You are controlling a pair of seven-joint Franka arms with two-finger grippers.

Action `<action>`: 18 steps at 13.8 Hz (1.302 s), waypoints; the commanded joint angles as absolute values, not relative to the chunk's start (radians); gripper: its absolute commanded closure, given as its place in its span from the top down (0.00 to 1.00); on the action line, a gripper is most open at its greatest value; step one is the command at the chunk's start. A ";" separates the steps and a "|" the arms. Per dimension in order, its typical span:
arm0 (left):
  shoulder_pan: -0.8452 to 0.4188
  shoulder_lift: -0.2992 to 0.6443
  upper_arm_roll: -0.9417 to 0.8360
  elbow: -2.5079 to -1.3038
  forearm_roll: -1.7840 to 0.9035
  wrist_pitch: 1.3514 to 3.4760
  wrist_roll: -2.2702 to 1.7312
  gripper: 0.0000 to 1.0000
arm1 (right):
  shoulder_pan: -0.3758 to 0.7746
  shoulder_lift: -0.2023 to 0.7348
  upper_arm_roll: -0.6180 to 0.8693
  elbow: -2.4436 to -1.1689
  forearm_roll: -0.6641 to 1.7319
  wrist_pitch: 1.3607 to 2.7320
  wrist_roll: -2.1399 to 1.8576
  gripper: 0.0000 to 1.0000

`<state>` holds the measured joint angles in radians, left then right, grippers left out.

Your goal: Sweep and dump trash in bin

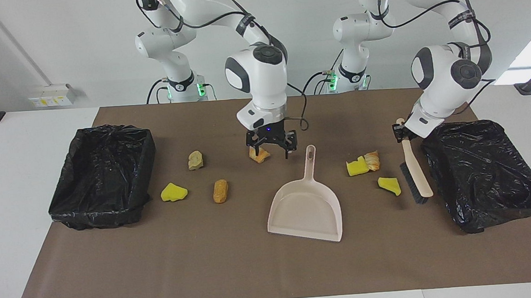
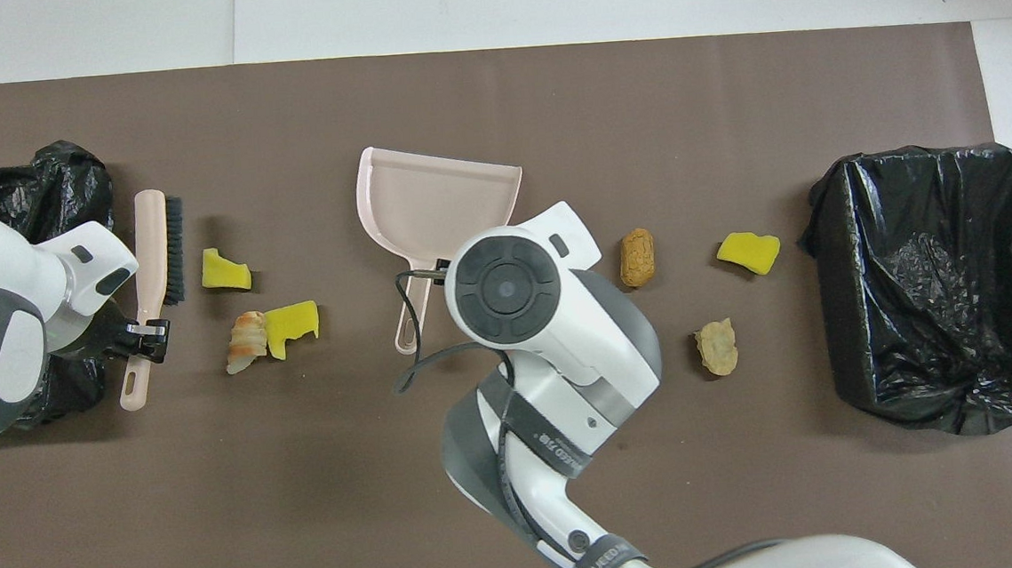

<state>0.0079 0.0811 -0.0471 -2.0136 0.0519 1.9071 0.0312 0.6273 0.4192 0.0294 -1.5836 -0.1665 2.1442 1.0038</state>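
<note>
Left jaws are clamped on the handle of the brush [image 1: 415,172] [image 2: 148,264]. The brush slopes down w/ the bristle end low over the mat [image 1: 236,270]; can't tell if the bristles touch it. Right jaws are spread wide w/ nothing in them, hanging well above the mat by the dustpan's handle.

Clock is as you read the overhead view: 12 = away from the robots, centre = dustpan [image 1: 306,211] [image 2: 438,208].

- Dustpan lies flat mid-worktop, mouth to 12, handle to approx 6-7.
- Croissant bit: approx 4 o'clock of the handle tip, near it, not touching. The right arm hides it from above.
- At 3: bread roll [image 1: 220,191] [image 2: 638,257], then a yellow sponge chunk [image 1: 173,192] [image 2: 749,252] further out the same way.
- At 4: pale pastry bit [image 1: 195,160] [image 2: 717,347].
- At 9: another sponge chunk [image 1: 389,185] [image 2: 225,271], w/ the brush just beside it at its own 9, bristles facing it.
- At 8: notched sponge piece [image 1: 356,167] [image 2: 291,324] touching a striped pastry piece [image 1: 372,160] [image 2: 245,342].

So you've got seven bits, all on the mat, none in the pan.

Open bin w/ black liner [image 1: 103,175] [image 2: 934,290] sits at far 3, at the right arm's end. A second black bag-lined bin [image 1: 483,172] [image 2: 62,172] sits at far 9, just beside the brush.
</note>
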 commanded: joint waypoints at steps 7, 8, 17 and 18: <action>0.048 0.069 -0.054 -2.014 0.083 1.921 0.098 0.00 | 0.747 0.658 0.023 -1.347 -0.252 2.184 1.101 1.00; 0.048 0.068 -0.054 -2.020 0.083 1.927 0.098 0.00 | 0.750 0.658 0.025 -1.350 -0.249 2.184 1.101 1.00; 0.048 0.066 -0.054 -2.022 0.083 1.922 0.098 0.00 | 0.742 0.649 0.026 -1.385 -0.250 2.180 1.080 0.48; 0.048 0.066 -0.054 -2.022 0.083 1.922 0.098 0.00 | 0.742 0.649 0.026 -1.385 -0.250 2.180 1.080 0.43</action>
<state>0.0368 0.0806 -0.0462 -2.0092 0.0663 1.9099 0.0875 0.7512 0.6477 0.0166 -1.3786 -0.2233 2.1716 1.0713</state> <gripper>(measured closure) 0.740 0.520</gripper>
